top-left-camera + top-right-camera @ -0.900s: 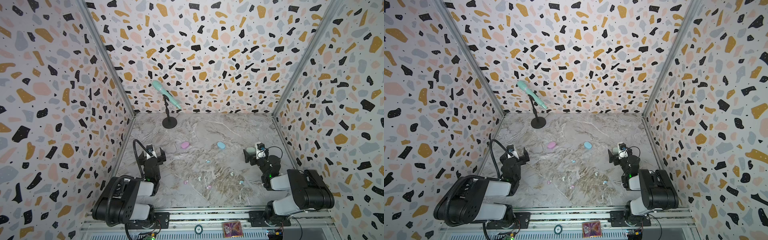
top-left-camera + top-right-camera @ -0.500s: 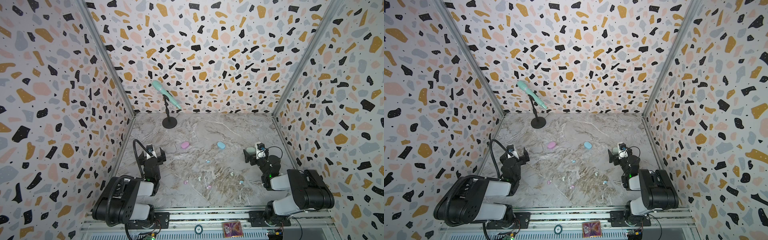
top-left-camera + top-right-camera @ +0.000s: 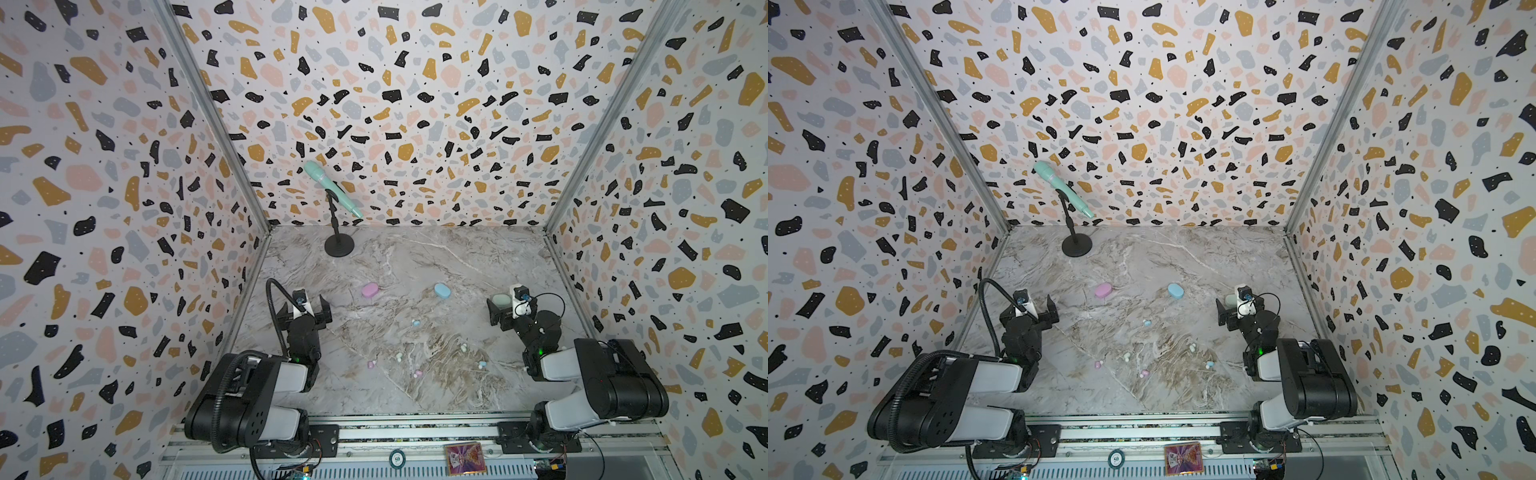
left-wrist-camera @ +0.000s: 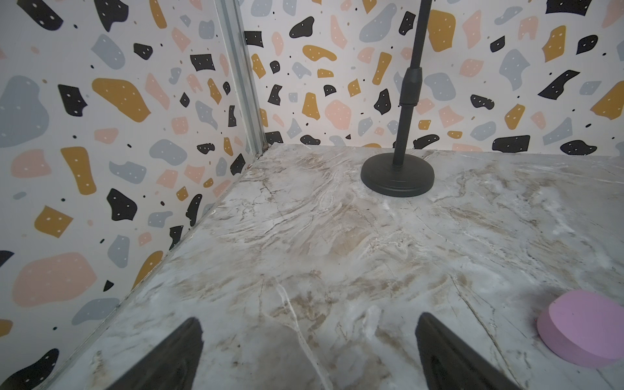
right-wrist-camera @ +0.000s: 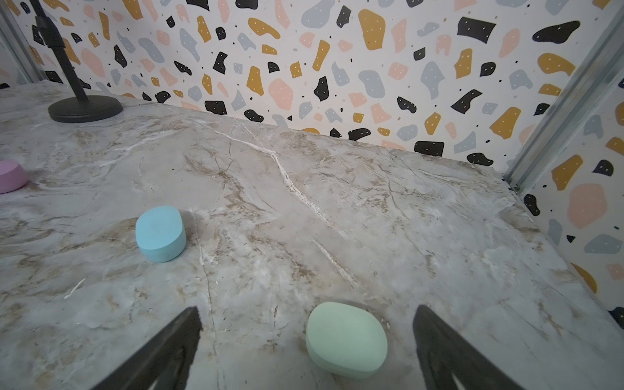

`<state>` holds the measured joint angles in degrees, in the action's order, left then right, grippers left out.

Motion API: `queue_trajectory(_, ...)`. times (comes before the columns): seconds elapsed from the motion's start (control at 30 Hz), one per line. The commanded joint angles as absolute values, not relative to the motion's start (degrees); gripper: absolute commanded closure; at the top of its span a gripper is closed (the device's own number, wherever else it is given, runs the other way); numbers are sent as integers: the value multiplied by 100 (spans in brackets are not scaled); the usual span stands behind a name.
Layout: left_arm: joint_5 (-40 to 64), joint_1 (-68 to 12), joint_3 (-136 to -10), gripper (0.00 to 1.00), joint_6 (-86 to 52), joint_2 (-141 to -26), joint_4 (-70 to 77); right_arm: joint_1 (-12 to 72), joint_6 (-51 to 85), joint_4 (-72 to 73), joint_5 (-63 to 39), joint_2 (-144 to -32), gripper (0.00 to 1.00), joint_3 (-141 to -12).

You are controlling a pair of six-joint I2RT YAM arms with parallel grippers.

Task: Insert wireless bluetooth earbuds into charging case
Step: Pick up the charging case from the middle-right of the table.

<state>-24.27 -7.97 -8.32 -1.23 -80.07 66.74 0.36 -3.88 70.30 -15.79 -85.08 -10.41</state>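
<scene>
Three oval charging cases lie shut on the marble table: pink (image 3: pixel 369 290), light blue (image 3: pixel 442 291) and mint (image 3: pixel 501 300). Several tiny earbuds are scattered nearer the front, among them a blue one (image 3: pixel 416 322), a pink one (image 3: pixel 371 364) and a pale mint one (image 3: pixel 462 347). My right gripper (image 5: pixel 306 312) is open low over the table, and the mint case (image 5: pixel 346 337) lies between its fingers, untouched. At the left side my left gripper (image 4: pixel 309 322) is open over bare marble, with the pink case (image 4: pixel 580 327) off to one side.
A mint microphone (image 3: pixel 330 189) on a black stand (image 3: pixel 339 246) is at the back left. Terrazzo-patterned walls close in the table on three sides. A small card (image 3: pixel 464 457) lies on the front rail.
</scene>
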Motion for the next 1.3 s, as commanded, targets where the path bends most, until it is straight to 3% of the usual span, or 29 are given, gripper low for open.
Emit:
queue_trajectory(0.0, -2393, -765, -932, 0, -112, -7992, 6883, 59, -364, 7094, -1573, -8508, 1, -1174)
queue_trajectory(0.37, -2379, -769, -932, 0, -91, -7949, 6941, 47, -213, 7035, -1315, -8412, 1, -1216)
queue_trajectory(0.53, -2018, -773, -2062, 0, 127, -7208, 4426, 55, 11, 5166, -855, -7350, 1, -1788)
queue_trajectory(0.7, -1806, -782, -2417, 0, 228, -6605, 3572, 135, 486, 3743, -364, -6797, 1, -2268)
queue_trajectory(0.87, -1256, -797, -2663, 0, -198, -6211, 2906, 132, 1115, 2186, -164, -6849, 1, -2977)
queue_trajectory(1.27, -644, -974, -2860, 0, -646, -5940, 2237, 24, 1309, -344, -976, -7599, 1, -4454)
